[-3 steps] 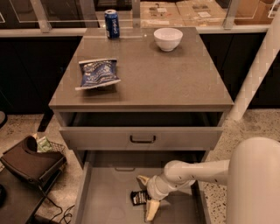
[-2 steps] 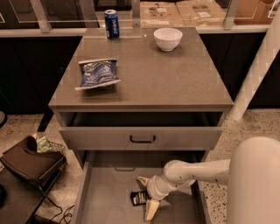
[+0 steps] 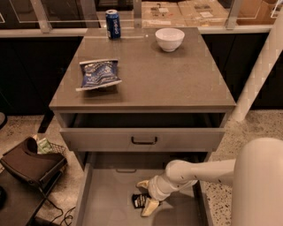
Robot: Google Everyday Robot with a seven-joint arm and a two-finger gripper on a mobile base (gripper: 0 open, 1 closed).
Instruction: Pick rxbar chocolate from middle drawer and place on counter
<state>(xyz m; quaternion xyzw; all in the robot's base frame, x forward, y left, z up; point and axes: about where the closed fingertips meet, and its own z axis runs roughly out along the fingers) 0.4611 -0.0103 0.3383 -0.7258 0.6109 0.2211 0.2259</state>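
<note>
Nothing shifted, gripper [image 3: 146,195] closing around rxbar chocolate [image 3: 139,200] in middle drawer [image 3: 110,201], wrapper print unreadable

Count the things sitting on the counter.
3: a blue can at the back left, a white bowl at the back right, a chip bag front left. The end effector is down in the middle drawer.

It looked like a mock kitchenette in a lab or office. A grey cabinet's stone-look bench [image 3: 177,84] carried a soda can [image 3: 113,24], a white bowl [image 3: 170,39] and a chip bag [image 3: 99,74]. It stood on a speckled floor [image 3: 256,128], with cardboard boxes [image 3: 177,11] behind. The robot's hand [image 3: 146,195] hung, fingers closing, inside the middle drawer [image 3: 110,207].
</note>
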